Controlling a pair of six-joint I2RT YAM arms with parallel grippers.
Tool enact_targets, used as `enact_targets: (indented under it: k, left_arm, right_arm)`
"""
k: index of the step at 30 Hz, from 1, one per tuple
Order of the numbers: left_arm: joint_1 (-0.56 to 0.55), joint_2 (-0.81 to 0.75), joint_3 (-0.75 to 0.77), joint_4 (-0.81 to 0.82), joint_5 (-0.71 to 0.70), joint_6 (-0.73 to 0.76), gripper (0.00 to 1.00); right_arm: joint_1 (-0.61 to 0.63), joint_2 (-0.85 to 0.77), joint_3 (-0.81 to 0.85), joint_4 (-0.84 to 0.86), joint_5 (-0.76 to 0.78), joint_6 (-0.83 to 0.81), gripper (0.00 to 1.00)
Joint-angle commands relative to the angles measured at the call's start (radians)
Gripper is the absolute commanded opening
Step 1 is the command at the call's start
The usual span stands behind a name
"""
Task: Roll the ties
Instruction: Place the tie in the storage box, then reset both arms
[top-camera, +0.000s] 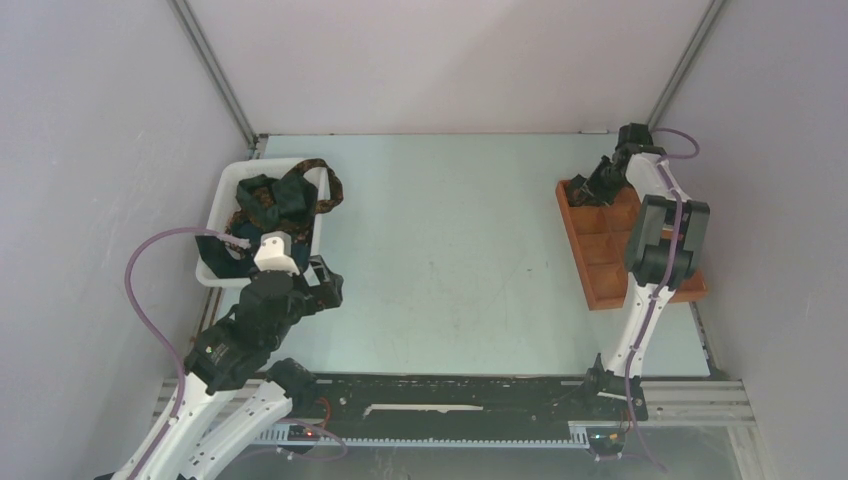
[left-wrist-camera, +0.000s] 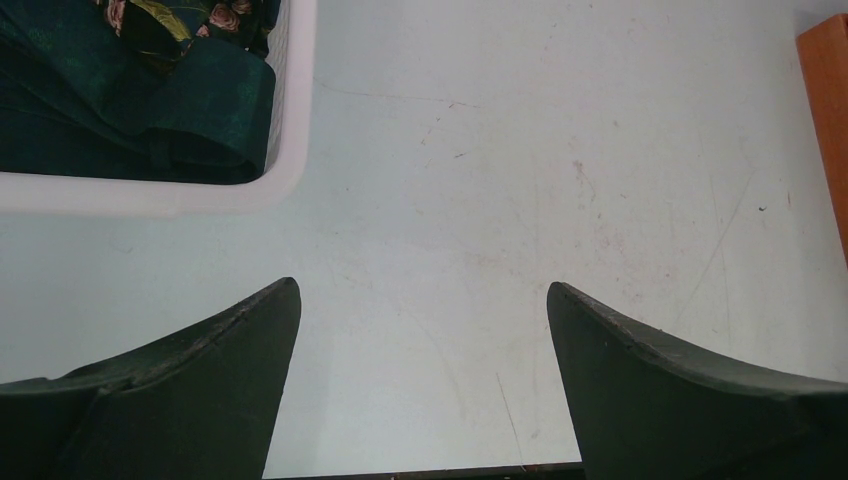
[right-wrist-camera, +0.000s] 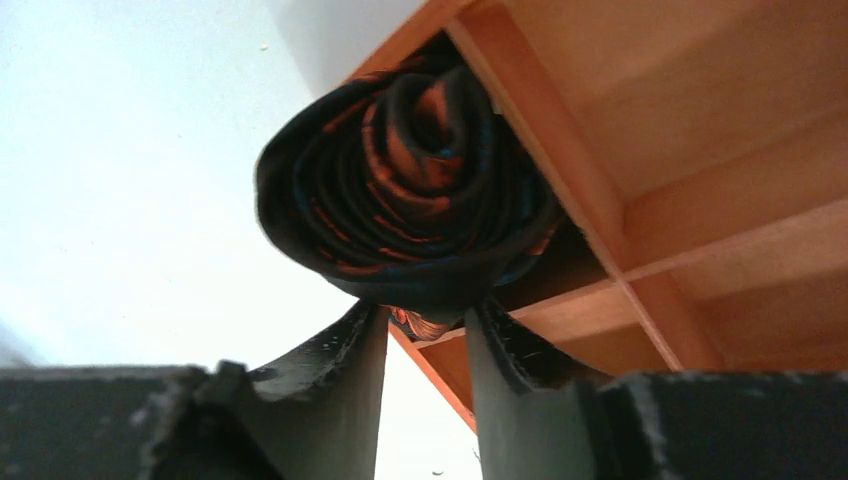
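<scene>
The rolled tie (right-wrist-camera: 410, 190) is sitting in the far corner of the orange tray (right-wrist-camera: 700, 150), on the right side of the counter (top-camera: 450, 250). The right fingers (right-wrist-camera: 340, 370) are standing a little apart, with the bottom edge of the roll between their tips. It is hard to tell if they are pinching it. The left fingers (left-wrist-camera: 230, 380) are standing wide open over the counter, near the white bin (top-camera: 214, 220) where more ties (top-camera: 275, 195) are lying.

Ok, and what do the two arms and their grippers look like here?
The left arm and right arm both have white link shells and black joint housings, each trailed by a lilac cable. The left gripper has dark, matte fingers tapering to points with scuffed edges; the right gripper matches.
</scene>
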Motion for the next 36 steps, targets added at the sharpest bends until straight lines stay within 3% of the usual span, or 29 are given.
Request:
enact_targets:
  k: [1,7,17,27,36]
  left_arm:
    - [0.004,-0.011,-0.002,0.010,-0.021,-0.014,1.00]
    - [0.004,-0.012,-0.003,0.010,-0.025,-0.014,1.00]
    - [0.004,-0.007,-0.002,0.005,-0.039,-0.020,1.00]
    - [0.004,0.003,-0.001,0.005,-0.044,-0.020,1.00]
    - [0.004,0.021,0.000,0.002,-0.054,-0.020,1.00]
  right_arm:
    - [0.033,0.009,-0.006,-0.020,0.059,-0.048,0.42]
    - [0.039,-0.066,-0.048,-0.012,0.042,-0.050,0.58]
    - [0.068,-0.256,-0.090,-0.028,0.043,-0.064,0.74]
    - [0.181,-0.546,-0.167,-0.002,0.017,-0.124,0.78]
    - [0.309,-0.940,-0.377,0.169,-0.016,-0.178,0.80]
